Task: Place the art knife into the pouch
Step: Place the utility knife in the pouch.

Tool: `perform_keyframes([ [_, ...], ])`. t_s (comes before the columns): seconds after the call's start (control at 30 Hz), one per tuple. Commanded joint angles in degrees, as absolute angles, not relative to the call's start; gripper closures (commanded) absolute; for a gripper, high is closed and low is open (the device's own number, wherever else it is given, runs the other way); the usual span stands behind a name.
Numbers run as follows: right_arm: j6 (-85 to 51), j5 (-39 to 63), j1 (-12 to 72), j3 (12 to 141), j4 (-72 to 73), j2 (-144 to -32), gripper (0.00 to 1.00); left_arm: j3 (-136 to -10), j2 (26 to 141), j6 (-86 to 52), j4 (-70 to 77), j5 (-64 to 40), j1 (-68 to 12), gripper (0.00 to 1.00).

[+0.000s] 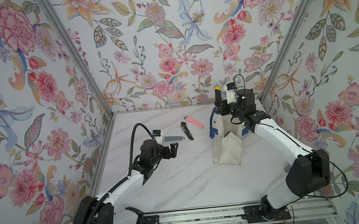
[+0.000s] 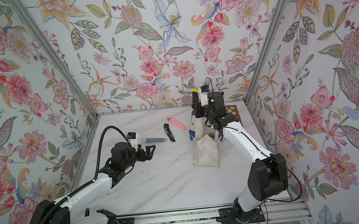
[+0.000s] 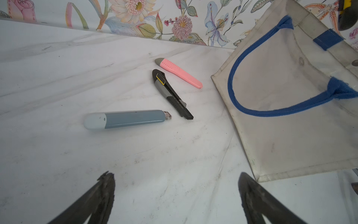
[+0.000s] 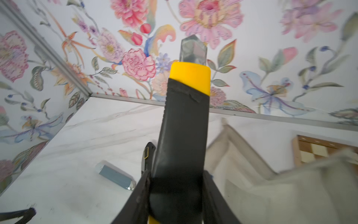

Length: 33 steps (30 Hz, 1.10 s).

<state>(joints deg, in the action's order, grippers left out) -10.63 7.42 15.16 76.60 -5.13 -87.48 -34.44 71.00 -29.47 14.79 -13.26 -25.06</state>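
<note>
While right fingers [image 4: 141, 194] clamp art knife [image 4: 184, 135] above pouch [image 1: 227, 148], left fingers [image 3: 102, 194] spread, empty.

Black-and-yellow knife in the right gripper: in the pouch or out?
Out. The right gripper grips the black-and-yellow knife upright above the pouch, its yellow end up, clear of the rim.
</note>
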Motion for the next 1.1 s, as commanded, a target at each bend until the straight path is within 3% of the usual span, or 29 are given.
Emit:
perform_keyframes([
  [0.0,-14.9,4.9,12.3,71.8,-4.6,-84.9,0.91,-37.1,73.1,-28.2,13.8,-14.1,-24.5,0.00],
  [0.27,-14.8,7.3,11.8,63.4,-3.3,-83.6,0.86,-43.3,80.1,-27.7,11.8,-14.5,-24.5,0.01],
  [0.3,-14.8,7.2,11.9,62.7,-3.4,-83.6,0.80,-44.4,81.1,-27.6,11.1,-13.9,-24.5,0.01],
  [0.37,-14.8,7.2,12.1,61.8,-3.8,-83.6,0.56,-46.5,83.0,-27.8,9.6,-12.8,-24.5,0.01],
  [0.43,-14.3,8.2,12.4,61.3,-4.0,-83.1,0.38,-49.0,85.0,-28.7,8.0,-11.8,-24.5,0.01],
  [0.53,-13.0,10.1,13.0,62.0,-5.4,-81.7,0.00,-52.7,87.7,-29.9,5.7,-10.4,-24.5,0.01],
  [0.9,-8.9,12.9,18.0,63.7,-12.9,-68.7,0.01,-61.2,95.8,-36.7,2.7,-3.2,-23.5,0.01],
  [1.07,-6.6,12.2,24.2,62.2,-17.9,-61.7,0.01,-64.5,100.6,-39.1,2.2,-4.5,-22.5,0.09],
])
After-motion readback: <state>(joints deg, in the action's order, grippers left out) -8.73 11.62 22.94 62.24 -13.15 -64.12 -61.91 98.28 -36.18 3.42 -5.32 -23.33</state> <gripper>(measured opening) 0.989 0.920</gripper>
